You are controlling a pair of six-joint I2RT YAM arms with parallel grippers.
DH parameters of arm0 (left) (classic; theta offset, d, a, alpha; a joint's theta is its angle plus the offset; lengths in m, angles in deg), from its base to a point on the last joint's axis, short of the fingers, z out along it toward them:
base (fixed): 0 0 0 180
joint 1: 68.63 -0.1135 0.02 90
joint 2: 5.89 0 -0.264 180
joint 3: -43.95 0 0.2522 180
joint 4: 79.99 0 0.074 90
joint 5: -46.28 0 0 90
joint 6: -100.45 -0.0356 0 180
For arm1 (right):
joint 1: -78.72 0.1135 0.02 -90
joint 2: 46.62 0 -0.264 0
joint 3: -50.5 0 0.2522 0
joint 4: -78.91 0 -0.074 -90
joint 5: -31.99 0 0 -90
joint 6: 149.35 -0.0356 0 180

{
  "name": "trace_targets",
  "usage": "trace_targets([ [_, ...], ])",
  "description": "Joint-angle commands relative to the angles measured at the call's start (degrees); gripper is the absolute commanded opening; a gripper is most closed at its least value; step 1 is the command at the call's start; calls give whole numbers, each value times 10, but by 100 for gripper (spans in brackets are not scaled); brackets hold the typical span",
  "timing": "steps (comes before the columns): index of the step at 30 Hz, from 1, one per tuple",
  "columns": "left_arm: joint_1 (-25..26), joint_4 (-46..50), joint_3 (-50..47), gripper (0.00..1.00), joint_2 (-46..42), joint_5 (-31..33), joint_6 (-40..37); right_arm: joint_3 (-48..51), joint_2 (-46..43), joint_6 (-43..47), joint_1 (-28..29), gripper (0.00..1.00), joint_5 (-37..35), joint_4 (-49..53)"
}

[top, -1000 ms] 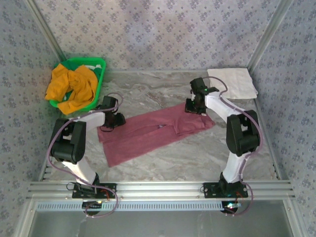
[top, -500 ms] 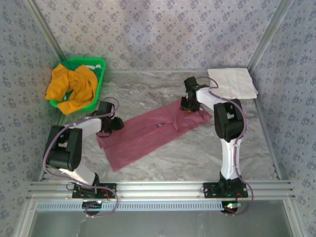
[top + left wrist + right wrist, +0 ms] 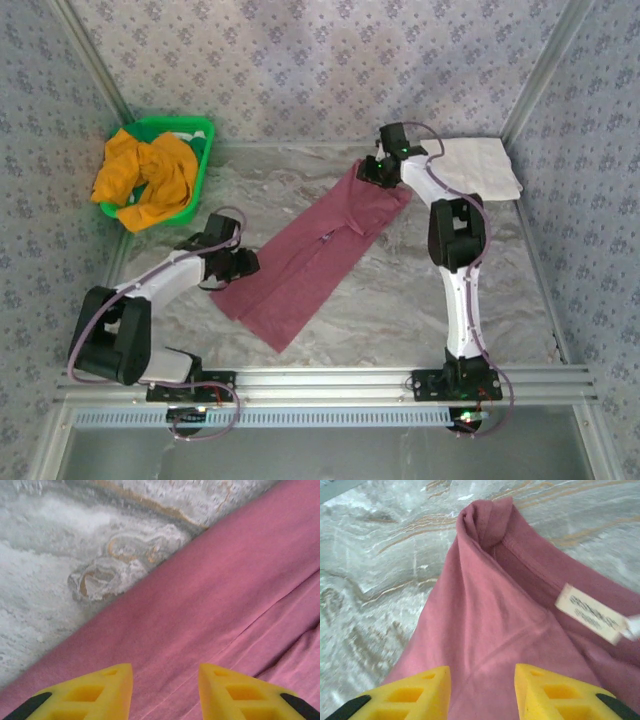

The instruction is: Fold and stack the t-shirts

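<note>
The maroon t-shirt [image 3: 310, 260] lies folded into a long strip, running diagonally from the far middle of the table to the near left. My right gripper [image 3: 368, 172] sits at its far end, by the collar. In the right wrist view its yellow fingers [image 3: 420, 690] stand apart over flat cloth [image 3: 485, 610], with the neck label [image 3: 590, 612] to the right. At the strip's near left edge is my left gripper [image 3: 248, 265], jaws apart over smooth maroon cloth [image 3: 210, 605]. The mustard-orange t-shirt [image 3: 150, 175] is heaped in the green basket [image 3: 197, 130].
A folded white cloth [image 3: 480, 165] lies at the far right corner, just behind the right arm. The basket stands at the far left against the patterned wall. Marble tabletop [image 3: 420, 290] shows to the right of the strip; an aluminium rail [image 3: 320, 382] runs along the near edge.
The maroon strip has swung from nearly level to a steep diagonal. The right gripper moved far and left with the collar end; the left gripper moved nearer.
</note>
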Motion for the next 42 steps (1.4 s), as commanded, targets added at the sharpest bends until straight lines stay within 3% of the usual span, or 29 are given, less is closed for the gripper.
trace_targets([
  [1,-7,3,47,39,27,2,-20,83,-112,1,-1,42,-26,-15],
  [6,-10,-13,102,37,104,-5,-48,227,-184,-26,3,41,-58,-32],
  [12,-11,-36,125,36,164,-7,-66,273,-166,-33,15,36,-63,-45],
  [24,-12,-73,45,33,166,-20,-28,188,-35,-26,37,30,-21,-58],
  [28,7,-79,-9,33,120,-46,11,95,37,-30,39,29,10,-57],
  [35,48,-62,-51,34,38,-47,49,-160,165,-45,30,31,89,8],
  [38,52,-50,-32,34,20,-37,45,-175,134,-39,27,33,96,26],
  [42,52,-55,6,34,21,-26,27,-61,24,-25,31,36,82,-6],
])
